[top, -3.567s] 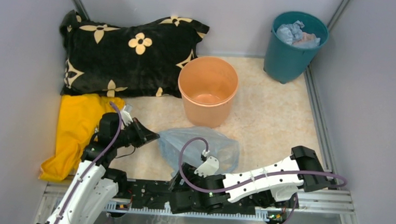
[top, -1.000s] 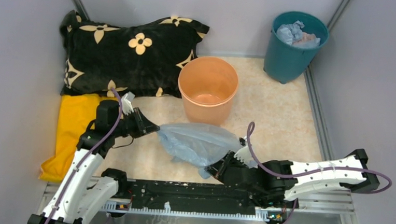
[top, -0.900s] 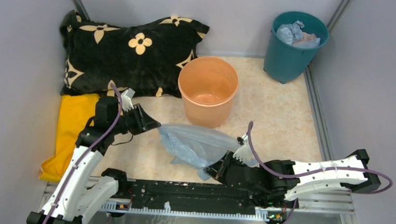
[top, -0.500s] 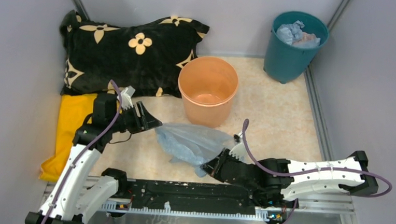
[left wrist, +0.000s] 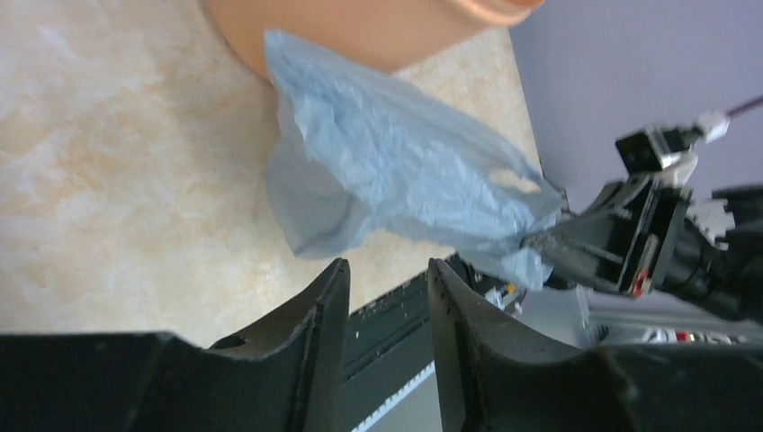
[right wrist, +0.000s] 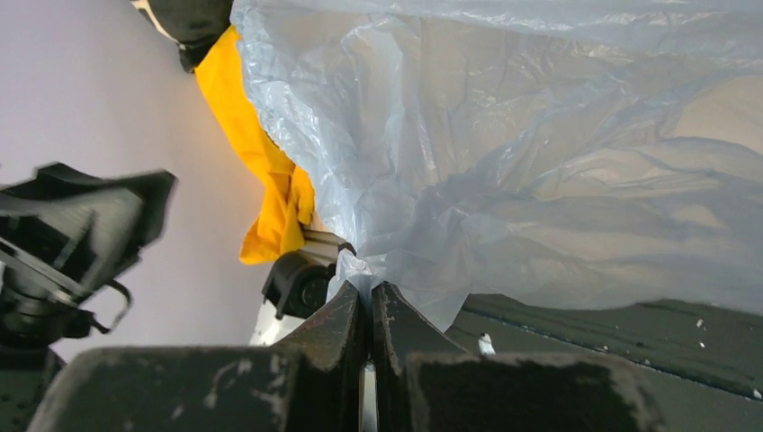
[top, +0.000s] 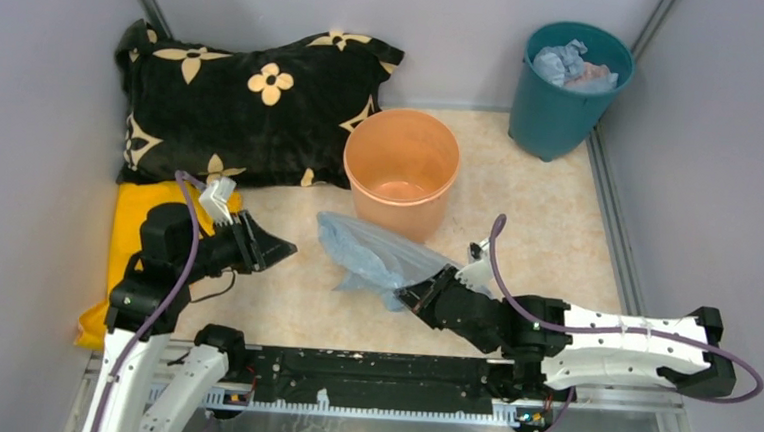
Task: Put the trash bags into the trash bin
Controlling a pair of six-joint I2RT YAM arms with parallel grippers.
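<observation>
I read the left arm [top: 140, 306] as raised, elbow bent, wrist aimed right. The left gripper [top: 280, 249] hangs with its fingers [left wrist: 310, 335] parted, gripping nothing. The right arm [top: 601, 342] is raised, reaching left. The right gripper [top: 410, 296] is pinched closed on a trash bag [top: 375, 258] edge.

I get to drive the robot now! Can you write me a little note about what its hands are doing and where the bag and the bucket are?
Right gripper: shut on one end of the see-through pale blue plastic trash bag.
Left gripper: open, holding nothing, apart from the bag.
Bag: stretches from the right gripper toward the foot of the round peach-orange plastic trash bin.
Done: bag gripped.
Left: carry it over the rim and drop it in; the bin looks empty.
</observation>
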